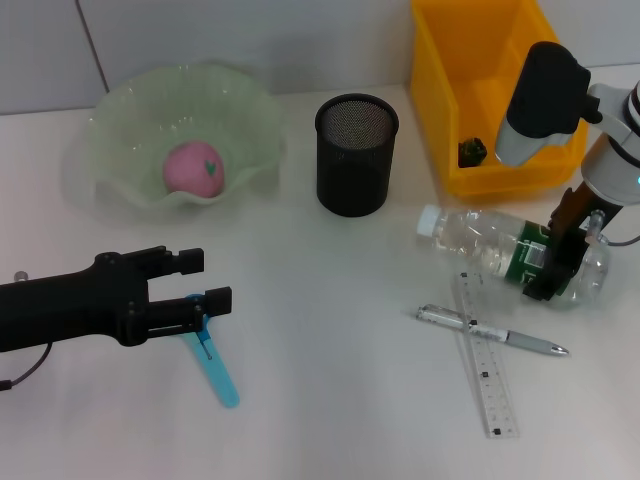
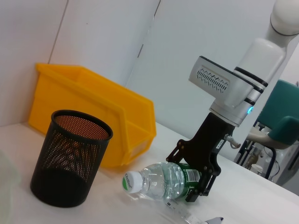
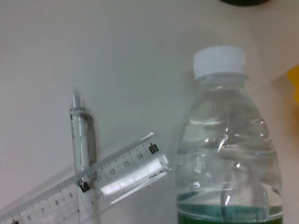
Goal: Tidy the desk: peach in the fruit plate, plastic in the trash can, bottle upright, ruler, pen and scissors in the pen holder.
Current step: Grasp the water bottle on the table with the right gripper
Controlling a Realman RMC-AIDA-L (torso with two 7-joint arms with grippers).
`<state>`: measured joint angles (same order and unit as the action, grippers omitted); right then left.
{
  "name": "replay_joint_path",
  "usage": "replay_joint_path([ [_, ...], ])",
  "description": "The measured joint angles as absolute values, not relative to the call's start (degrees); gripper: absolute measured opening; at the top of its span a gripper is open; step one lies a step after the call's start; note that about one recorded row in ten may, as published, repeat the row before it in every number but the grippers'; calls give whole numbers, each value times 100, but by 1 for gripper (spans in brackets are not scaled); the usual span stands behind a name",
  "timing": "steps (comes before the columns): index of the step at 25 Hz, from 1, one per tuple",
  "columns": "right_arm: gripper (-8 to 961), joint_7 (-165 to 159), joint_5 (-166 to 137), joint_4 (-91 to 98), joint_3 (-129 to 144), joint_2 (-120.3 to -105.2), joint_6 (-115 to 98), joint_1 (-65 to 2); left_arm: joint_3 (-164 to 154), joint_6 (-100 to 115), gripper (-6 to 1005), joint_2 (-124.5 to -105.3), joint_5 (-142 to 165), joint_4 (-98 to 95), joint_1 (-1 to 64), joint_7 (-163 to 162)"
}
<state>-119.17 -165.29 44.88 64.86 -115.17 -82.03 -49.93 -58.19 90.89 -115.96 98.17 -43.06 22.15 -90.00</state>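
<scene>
On a white desk (image 1: 330, 400), the robot's right hand (image 1: 553, 268) grips a clear water bottle (image 1: 490, 248) lying on its side, its dark fingers closed around the green-labelled middle. The bottle's white cap (image 1: 428, 220) points toward the black mesh pen holder (image 1: 356, 154), which stands upright near the centre of the desk. Behind the right arm sits a yellow bin (image 1: 480, 90) with a small dark object (image 1: 471, 151) inside.

Just in front of the bottle, a clear ruler (image 1: 485, 360) and a silver pen (image 1: 492, 332) lie crossed on the desk, the ruler over the pen; the ruler's far end reaches the bottle.

On the left side of the desk, the left hand (image 1: 200, 281) hovers low with its two fingers spread apart and nothing between them. Beneath it lie blue-handled scissors (image 1: 213, 360), one handle stretching out toward the front edge of the desk.

At the back left, a pink peach (image 1: 193, 169) rests in the pale green, wavy-rimmed fruit plate (image 1: 120, 120).

The left wrist camera shows the bottle (image 2: 161, 181) held by the right hand (image 2: 200, 184), with the pen holder (image 2: 70, 158) and the bin (image 2: 93, 112) beyond it. The right wrist camera looks down on the bottle (image 3: 229, 158), the ruler (image 3: 93, 182) and the pen (image 3: 82, 135).
</scene>
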Motion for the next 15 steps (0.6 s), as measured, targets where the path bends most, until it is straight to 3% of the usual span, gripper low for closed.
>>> replay_joint_path([
  [15, 780, -11922, -16572, 4493, 6472, -11513, -8149, -4941, -5818, 9113, 785, -11592, 9817, -4305, 2198, -9000],
])
